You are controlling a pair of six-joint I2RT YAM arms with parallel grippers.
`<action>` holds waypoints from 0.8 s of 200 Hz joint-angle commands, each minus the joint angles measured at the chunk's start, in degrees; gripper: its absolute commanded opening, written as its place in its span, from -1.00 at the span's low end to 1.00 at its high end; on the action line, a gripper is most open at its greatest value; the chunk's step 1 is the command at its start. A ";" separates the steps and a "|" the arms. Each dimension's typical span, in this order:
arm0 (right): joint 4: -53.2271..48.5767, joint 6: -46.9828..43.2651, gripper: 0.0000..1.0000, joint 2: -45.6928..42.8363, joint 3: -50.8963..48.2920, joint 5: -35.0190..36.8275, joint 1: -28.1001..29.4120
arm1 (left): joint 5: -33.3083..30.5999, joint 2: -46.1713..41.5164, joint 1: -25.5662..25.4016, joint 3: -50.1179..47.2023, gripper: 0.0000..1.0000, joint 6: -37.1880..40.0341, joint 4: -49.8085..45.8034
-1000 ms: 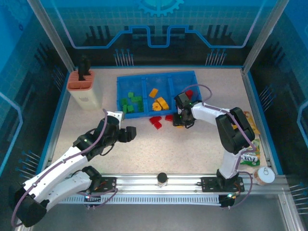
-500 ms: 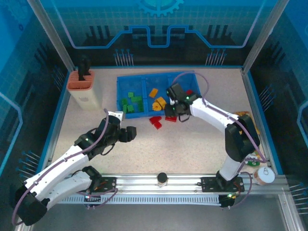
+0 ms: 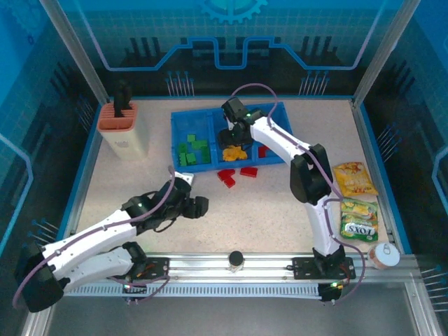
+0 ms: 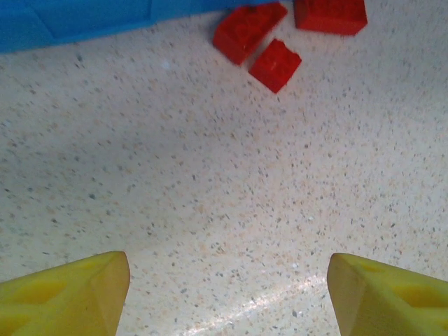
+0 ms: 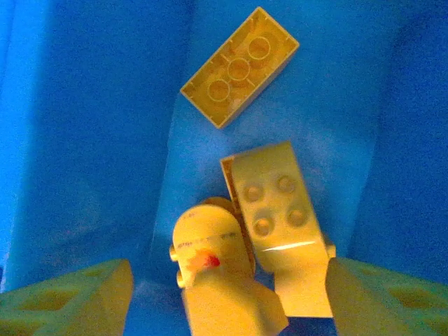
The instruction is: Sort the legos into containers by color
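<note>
Speckled tabletop (image 4: 210, 210) is seen beneath the left gripper (image 4: 227, 294), whose yellow fingers (image 4: 63, 294) are spread wide apart with nothing between them. Ahead of it, across bare surface, three red legos (image 4: 275, 64) are clustered just short of the blue tray (image 4: 70, 21) wall.

The right gripper (image 5: 229, 273) is poised over the middle compartment (image 5: 105, 140), fingers apart and nothing clamped. Orange-yellow legos (image 3: 234, 150) are gathered below it. One long brick (image 5: 240, 68) is turned underside up, its long axis running from near-left to far-right. A studded brick (image 5: 276, 203) is pointed back toward the fingers. Compartment walls are seen on both sides. "OX" can be read on a green packet (image 3: 358, 222).
</note>
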 commanded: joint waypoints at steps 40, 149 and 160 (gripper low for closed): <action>7.67 0.36 0.54 -24.80 -20.59 -0.60 1.79 | -0.45 13.15 -1.68 4.38 0.52 1.39 5.80; 17.73 9.51 0.60 -60.77 -63.37 -3.11 2.18 | -3.75 41.04 3.35 22.08 0.53 9.22 8.16; 17.85 10.55 0.60 -63.01 -66.08 -3.28 1.96 | -2.87 42.14 4.45 22.84 0.53 9.69 8.42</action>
